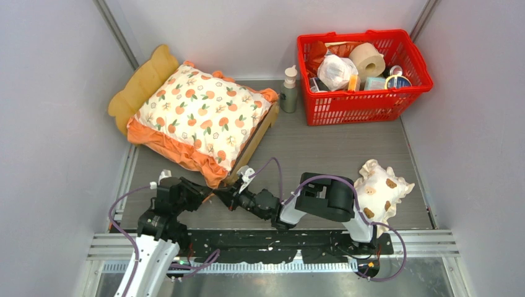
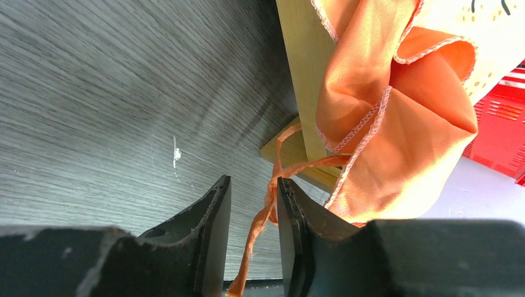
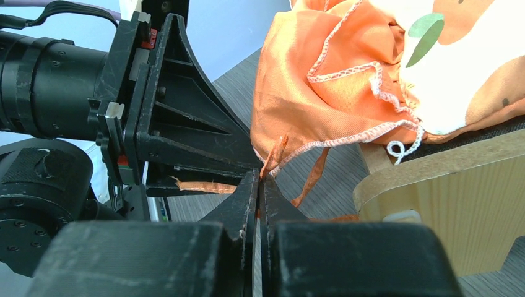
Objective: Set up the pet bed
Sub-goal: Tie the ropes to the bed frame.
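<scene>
Pet bed (image 1: 141, 83) at the far left of the grey table (image 1: 328, 154), set at a slant; scalloped headboard toward the back-left wall, foot end pointing at the arms; light-wood frame, standing level on the tabletop; cream orange-print cushion (image 1: 201, 111) lies on it and covers nearly all of the base, its orange ruffle (image 1: 179, 154) spilling over the near side and the foot; both arms reach to the bed's near foot corner, tips almost meeting there; right gripper (image 3: 260, 176) pressed together, pinching a strand of the orange tie ribbon (image 3: 311, 178) near its loose end; another strand hangs loose just beside the tips, near the wooden footboard (image 3: 433, 210); left gripper (image 2: 254, 182) spread a little, a narrow gap between its fingers; ribbon (image 2: 271, 192) threads down through that gap and lies close against one finger; cannot tell whether it is gripped there; left wrist view shows the ruffle bunched against the frame's corner, bare table beside it; dark base panel (image 3: 470, 133) shows as a thin strip under the cushion in the right wrist view; red basket (image 1: 362, 102) at the far right, well apart from the bed, holding a toilet roll (image 1: 366, 60), packets and tins; pump bottle (image 1: 288, 90) upright between bed and basket, just beside the basket; small frilled pillow (image 1: 379, 192) with brown spots on the table at near right, beside the right arm, well apart from the bed.
</scene>
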